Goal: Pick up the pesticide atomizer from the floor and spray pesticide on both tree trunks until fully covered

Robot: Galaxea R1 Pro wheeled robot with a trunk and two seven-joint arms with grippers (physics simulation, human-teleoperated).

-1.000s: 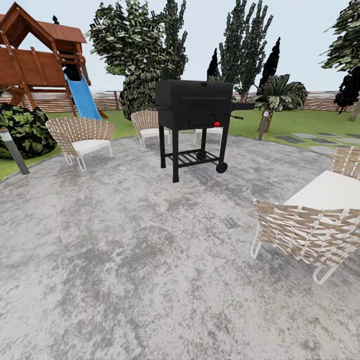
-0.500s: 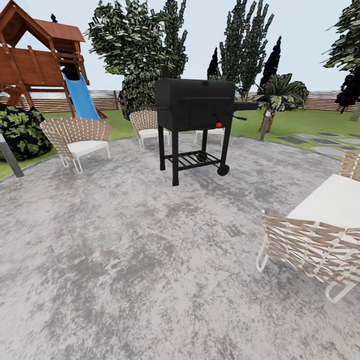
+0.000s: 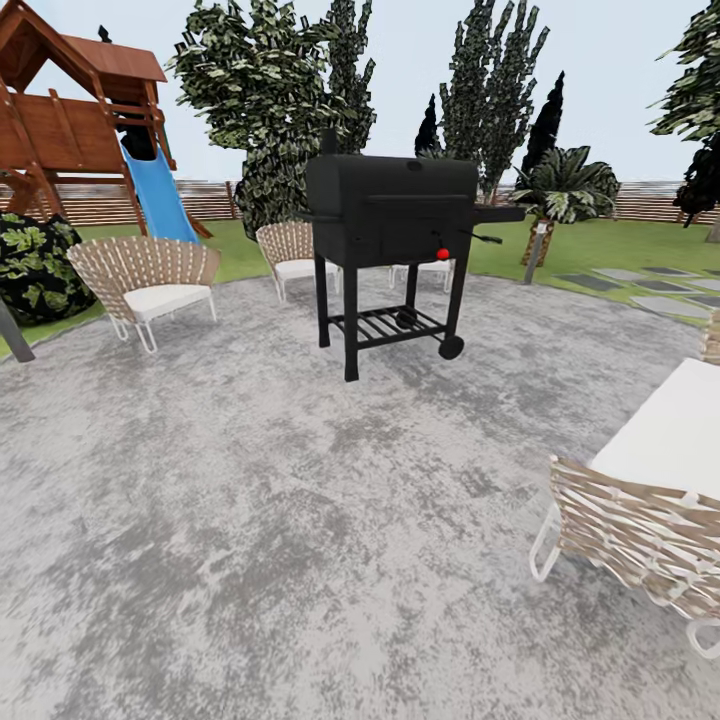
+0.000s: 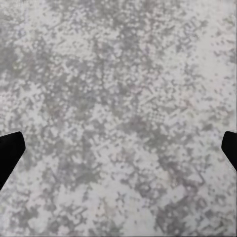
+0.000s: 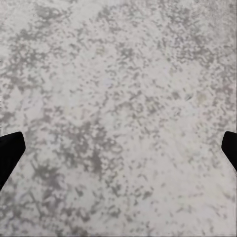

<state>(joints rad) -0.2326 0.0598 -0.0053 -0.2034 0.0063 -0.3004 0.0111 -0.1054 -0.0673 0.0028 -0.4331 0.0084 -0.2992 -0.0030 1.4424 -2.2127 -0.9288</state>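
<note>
Head view looked across mottled grey patio [image 3: 250,520]. Black grill [image 3: 392,212] stood mid-patio on wheeled legs, red knob on front. Woven chairs [image 3: 143,275] behind and left of it; another chair [image 3: 640,530] near right. Wooden playhouse [image 3: 70,110] with blue slide [image 3: 160,195] far left. Stone slabs [image 3: 655,300] in grass far right. Atomizer location: cannot tell. Left gripper [image 4: 118,153] fingers spread wide over patio, holding nothing. Right gripper [image 5: 118,153] likewise.

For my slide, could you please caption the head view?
Black grill on a mottled grey patio, woven chairs around.
</note>
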